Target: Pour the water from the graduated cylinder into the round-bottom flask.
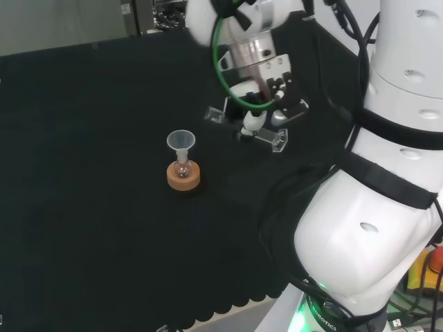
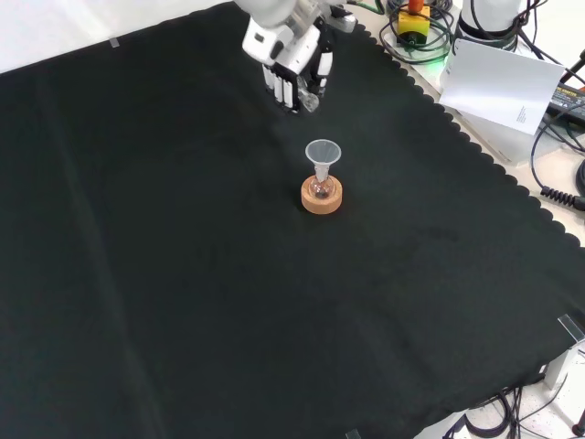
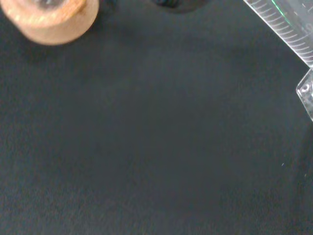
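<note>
Fingers of the hand, as we log them in the head view: curled round a clear graduated cylinder, which hangs tilted above the black cloth, its base plate toward the right. Left of it and nearer us we note a small round-bottom flask seated in a cork ring, a clear funnel upright in its neck. White arm links occupy the right of this view.

Front view: we record the hand at the top, fingers pointing down and closed about the cylinder, apart from the flask. The funnel and cork ring stand near the middle of the cloth.

Wrist view: we list the cylinder's ruled wall with its base edge, the cork ring well apart from it, and bare cloth between.
</note>
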Robot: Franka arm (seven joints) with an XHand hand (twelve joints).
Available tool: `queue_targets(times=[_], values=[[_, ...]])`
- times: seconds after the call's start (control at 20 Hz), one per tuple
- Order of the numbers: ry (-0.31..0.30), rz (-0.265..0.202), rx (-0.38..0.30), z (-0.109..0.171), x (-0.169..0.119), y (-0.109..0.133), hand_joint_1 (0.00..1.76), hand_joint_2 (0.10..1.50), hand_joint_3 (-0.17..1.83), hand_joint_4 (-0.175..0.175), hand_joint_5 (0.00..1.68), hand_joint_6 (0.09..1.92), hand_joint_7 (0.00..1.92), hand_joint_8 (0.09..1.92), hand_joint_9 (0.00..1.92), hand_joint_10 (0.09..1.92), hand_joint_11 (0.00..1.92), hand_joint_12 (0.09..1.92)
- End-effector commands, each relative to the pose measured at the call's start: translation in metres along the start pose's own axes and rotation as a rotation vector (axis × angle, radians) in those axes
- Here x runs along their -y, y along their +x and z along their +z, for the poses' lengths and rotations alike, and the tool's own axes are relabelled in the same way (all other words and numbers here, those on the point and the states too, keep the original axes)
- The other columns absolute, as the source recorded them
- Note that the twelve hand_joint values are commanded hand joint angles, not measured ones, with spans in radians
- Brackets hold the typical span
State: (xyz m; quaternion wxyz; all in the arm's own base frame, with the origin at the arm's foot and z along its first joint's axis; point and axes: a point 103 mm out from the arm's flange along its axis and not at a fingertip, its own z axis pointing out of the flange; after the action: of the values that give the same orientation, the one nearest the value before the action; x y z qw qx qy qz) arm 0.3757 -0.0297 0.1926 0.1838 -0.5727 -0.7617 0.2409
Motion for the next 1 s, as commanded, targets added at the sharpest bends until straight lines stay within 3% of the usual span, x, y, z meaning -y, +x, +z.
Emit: queue_targets(times=[0.05,1.0], values=[[0.105,0.018,0.102,0.0,0.007,0.014,1.37,1.1,0.0,0.093,1.07,0.58,1.0,1.02,1.33,0.18,1.03,0.92],[0.148,0.038,0.16,-0.011,0.006,0.018,1.37,1.1,-0.01,0.092,1.07,0.59,1.0,1.01,1.34,0.17,1.03,0.91]])
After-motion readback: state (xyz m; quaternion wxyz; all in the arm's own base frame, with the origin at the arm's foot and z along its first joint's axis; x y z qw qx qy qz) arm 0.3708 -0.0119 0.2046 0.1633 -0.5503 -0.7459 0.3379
